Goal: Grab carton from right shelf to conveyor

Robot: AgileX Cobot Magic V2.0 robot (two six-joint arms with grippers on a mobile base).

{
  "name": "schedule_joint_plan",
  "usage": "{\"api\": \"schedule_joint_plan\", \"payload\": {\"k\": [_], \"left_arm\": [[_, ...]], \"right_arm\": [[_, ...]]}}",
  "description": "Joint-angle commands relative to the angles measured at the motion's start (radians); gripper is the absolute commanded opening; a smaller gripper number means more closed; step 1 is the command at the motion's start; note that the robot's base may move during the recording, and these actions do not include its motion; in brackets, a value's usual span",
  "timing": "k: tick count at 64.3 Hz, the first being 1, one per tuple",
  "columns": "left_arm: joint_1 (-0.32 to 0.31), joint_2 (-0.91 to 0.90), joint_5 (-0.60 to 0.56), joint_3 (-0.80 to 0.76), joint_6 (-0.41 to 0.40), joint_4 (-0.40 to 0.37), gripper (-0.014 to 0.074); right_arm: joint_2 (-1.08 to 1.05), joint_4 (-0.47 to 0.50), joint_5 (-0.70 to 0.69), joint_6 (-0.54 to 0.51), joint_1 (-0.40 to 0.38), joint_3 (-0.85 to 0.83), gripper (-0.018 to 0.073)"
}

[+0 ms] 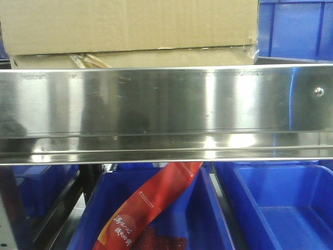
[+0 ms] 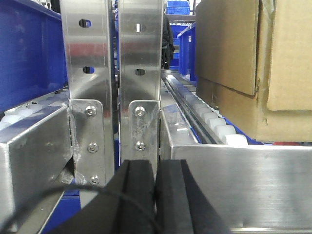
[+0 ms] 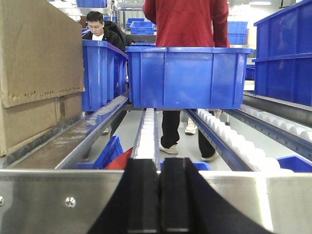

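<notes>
Up front, the carton (image 1: 130, 26) sat on the right shelf (image 1: 166, 104), just behind its wide stainless front rail, filling the upper left of the front view. A small screw (image 1: 319, 91) showed near the rail's right end. Below the rail stood blue plastic bins (image 1: 281, 208), one holding a red packet (image 1: 151, 208). By the perforated uprights (image 2: 87, 58) the left hand (image 2: 156, 168) had its black pads pressed together on nothing, with the carton to its right beside a track of white rollers (image 2: 214, 122). Likewise the right hand (image 3: 159, 165) was closed and empty, with the carton at its left. Beyond, a blue bin (image 3: 187, 78) rested on the roller tracks, a person in red (image 3: 187, 19) standing behind it and a man in glasses (image 3: 97, 24) farther back.
</notes>
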Motion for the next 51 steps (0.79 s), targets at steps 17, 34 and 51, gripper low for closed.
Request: {"api": "schedule_joint_plan", "payload": {"k": [17,34,51], "left_arm": [[-0.003,-0.003,-0.094,-0.004,0.003,-0.008,-0.0006],[-0.003,-0.003,-0.148,-0.051,0.003,-0.044,-0.0006],[-0.003,0.07,0.109,-0.378,0.003,0.077,0.0069]], "right_arm": [[-0.003,0.001,-0.091,-0.002,0.0,-0.001,-0.0067],[-0.003,0.027,-0.071,-0.002,0.0,-0.075,-0.0067],[0.057,0.027,0.084,-0.002,0.0,-0.347,0.0224]]}}
